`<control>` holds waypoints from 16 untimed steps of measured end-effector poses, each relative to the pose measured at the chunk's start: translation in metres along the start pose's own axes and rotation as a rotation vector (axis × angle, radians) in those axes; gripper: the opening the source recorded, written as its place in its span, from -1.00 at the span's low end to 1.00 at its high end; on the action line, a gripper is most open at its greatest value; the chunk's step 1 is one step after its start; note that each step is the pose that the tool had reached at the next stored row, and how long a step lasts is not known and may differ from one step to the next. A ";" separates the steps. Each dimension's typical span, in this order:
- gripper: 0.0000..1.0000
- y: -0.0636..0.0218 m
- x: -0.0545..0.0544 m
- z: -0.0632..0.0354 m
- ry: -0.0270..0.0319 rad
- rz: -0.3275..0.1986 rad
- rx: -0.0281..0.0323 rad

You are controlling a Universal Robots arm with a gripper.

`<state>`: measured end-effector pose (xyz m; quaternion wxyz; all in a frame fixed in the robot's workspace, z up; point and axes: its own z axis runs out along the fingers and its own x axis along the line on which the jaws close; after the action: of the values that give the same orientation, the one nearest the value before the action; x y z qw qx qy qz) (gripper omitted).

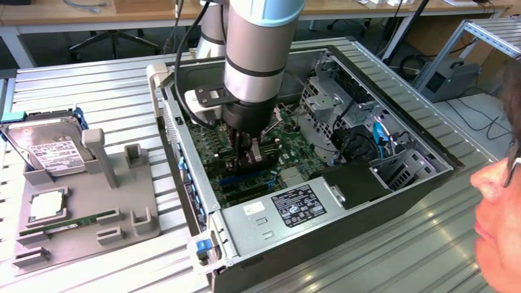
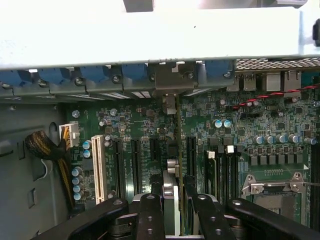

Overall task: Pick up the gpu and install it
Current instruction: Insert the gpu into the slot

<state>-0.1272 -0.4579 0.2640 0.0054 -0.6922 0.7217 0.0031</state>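
A slatted silver metal bench (image 1: 106, 91) is seen carrying an open dark-grey desktop computer case (image 1: 358, 220) lying on its side, with a green motherboard (image 1: 281, 149) exposed inside. To the exterior view's left of the case, a grey plastic parts holder (image 1: 82, 232) is placed on the bench; a silver boxy hard drive with white label (image 1: 50, 152) is stood in it, a square silver processor chip (image 1: 47, 204) is laid flat below that, and a narrow green RAM stick (image 1: 69, 224) is set nearer the holder's front edge. The silver-and-grey robot arm (image 1: 256, 55) is reached straight down into the case. The black gripper (image 2: 174, 205) is held low over the motherboard, its fingers (image 2: 150, 215) clamped on the gpu (image 2: 172, 185), a thin card seen edge-on with its silver metal bracket (image 2: 172, 80) at the rear wall of the case. The card is stood upright between the black expansion slots (image 2: 135, 165), in line with one slot; whether it is fully seated cannot be told. A white expansion slot (image 2: 97, 167) and a bundle of yellow-and-black cables (image 2: 50, 150) are seen well to one side of it. Part of a person's face (image 1: 498, 201) is visible at the exterior view's right edge.
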 end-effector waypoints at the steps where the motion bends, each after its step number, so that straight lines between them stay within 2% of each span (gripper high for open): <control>1: -0.45 0.0000 0.000 0.0000 0.0000 0.000 0.0000; 13: -0.45 0.0000 -0.001 0.0001 0.0005 -0.001 0.0001; 16: -0.45 -0.0001 -0.001 0.0056 0.0006 -0.001 0.0001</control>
<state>-0.1270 -0.4565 0.2584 0.0052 -0.6924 0.7215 0.0028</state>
